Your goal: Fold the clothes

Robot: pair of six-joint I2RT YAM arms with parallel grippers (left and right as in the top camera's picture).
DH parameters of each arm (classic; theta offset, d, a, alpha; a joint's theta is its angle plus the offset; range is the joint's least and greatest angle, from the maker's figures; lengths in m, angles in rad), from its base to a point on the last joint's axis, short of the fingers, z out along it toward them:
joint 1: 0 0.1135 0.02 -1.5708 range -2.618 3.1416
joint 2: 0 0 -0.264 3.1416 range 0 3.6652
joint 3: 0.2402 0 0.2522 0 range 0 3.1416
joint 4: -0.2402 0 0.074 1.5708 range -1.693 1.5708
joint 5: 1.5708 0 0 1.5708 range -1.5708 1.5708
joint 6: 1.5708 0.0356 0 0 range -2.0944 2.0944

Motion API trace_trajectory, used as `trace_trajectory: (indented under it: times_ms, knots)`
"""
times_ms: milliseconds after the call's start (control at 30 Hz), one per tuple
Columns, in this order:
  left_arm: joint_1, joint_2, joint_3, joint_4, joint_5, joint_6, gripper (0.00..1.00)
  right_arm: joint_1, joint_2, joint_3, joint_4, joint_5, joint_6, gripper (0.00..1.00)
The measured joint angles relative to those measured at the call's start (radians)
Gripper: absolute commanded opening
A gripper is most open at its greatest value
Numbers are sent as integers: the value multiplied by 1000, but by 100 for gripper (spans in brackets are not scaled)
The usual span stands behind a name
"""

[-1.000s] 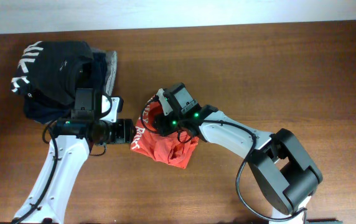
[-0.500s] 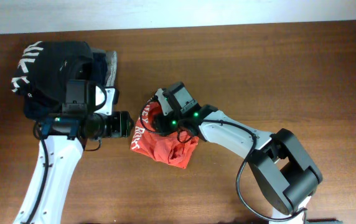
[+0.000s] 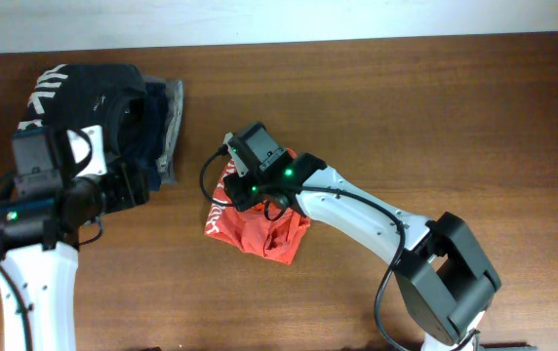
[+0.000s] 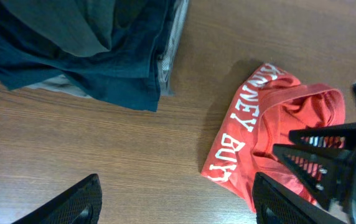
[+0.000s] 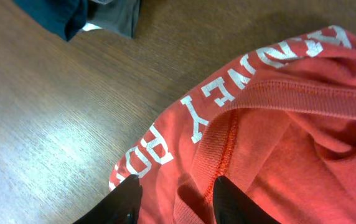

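Two hands worked over a wooden worktop (image 3: 406,117). By the pile of dark garments (image 3: 103,97), the left hand (image 4: 181,202) hung released and empty. The crumpled orange-red T-shirt (image 3: 259,229) lay at centre, and the right hand (image 5: 178,199) stood over it, fingers parted.

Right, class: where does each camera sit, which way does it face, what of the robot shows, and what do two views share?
Overhead: above the table, facing straight down; both arms show, right gripper over the T-shirt, left gripper near the dark pile.
Left wrist: on the left arm, facing down at table and T-shirt; left gripper at bottom, right gripper at right.
Right wrist: on the right arm, close above the T-shirt; right gripper at bottom.
Shared: both wrist views show the T-shirt's white lettering and the dark pile.
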State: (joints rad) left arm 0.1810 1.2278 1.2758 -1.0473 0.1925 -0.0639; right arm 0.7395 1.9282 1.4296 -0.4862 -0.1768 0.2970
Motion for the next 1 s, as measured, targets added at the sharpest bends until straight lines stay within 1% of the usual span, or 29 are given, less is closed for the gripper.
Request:
trace_trajectory:
  times_ms: [267,433,500,600,700,733,767,833,933,967,1000]
  knots:
    - [1,-5,0,-19,1,0,77,1,97,0,8,63,37,42]
    - [1,-5,0,-19,1,0,77,1,108,0,27,86,40,41]
    - [1,-5,0,-19,1,0,77,1,109,0,27,91,38,32]
    - [1,-5,0,-19,1,0,77,1,109,0,29,106,35,25]
    - [1,-5,0,-19,1,0,78,1,109,4,19,110,32,10]
    - [1,-5,0,-19,1,0,78,1,109,8,14,111,34,8]
    - [1,-5,0,-19,1,0,78,1,109,12,6,113,34,4]
    - [1,-5,0,-20,1,0,78,1,109,32,-16,118,25,4]
    - [1,-5,0,-28,1,0,79,-1,109,81,-117,156,28,4]
    - [1,-5,0,-27,2,0,79,-4,109,94,-138,164,27,4]
    - [1,-5,0,-27,6,0,82,-6,108,105,-165,173,27,4]
